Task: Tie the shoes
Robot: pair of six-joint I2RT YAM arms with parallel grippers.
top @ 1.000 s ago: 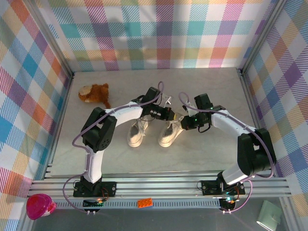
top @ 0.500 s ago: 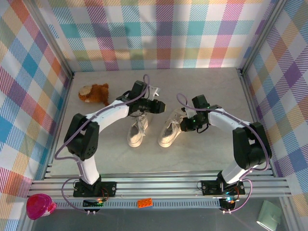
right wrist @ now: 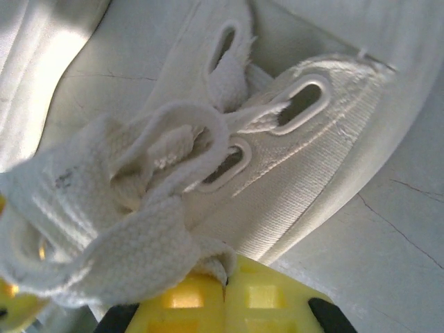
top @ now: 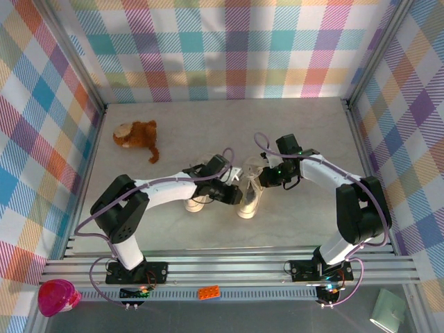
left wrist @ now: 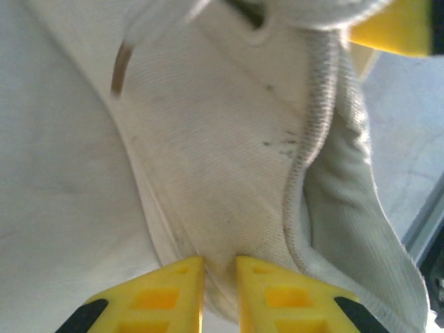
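The two shoes sit mid-tabletop (top: 298, 132), well apart from the brown plush toy (top: 137, 134). The left-hand shoe (top: 195, 204) lies partly under the left arm. The right-hand shoe (top: 250, 202) stands between both pincers.

The left pincer (top: 234, 195) is narrowed to a slit, empty, right by that shoe's canvas side (left wrist: 229, 159). The right pincer (top: 266, 177) has its fingers pressed together, and the laces (right wrist: 139, 208) are bunched over its tips beside the eyelets. Whether a strand is actually caught cannot be told.

The shoe looks light, with soft canvas that creases under a pinch, so it will likely slide or tip when a lace is tugged. The flat woven laces look limp and grippy. They are best taken near a free end, well clear of the tangle.
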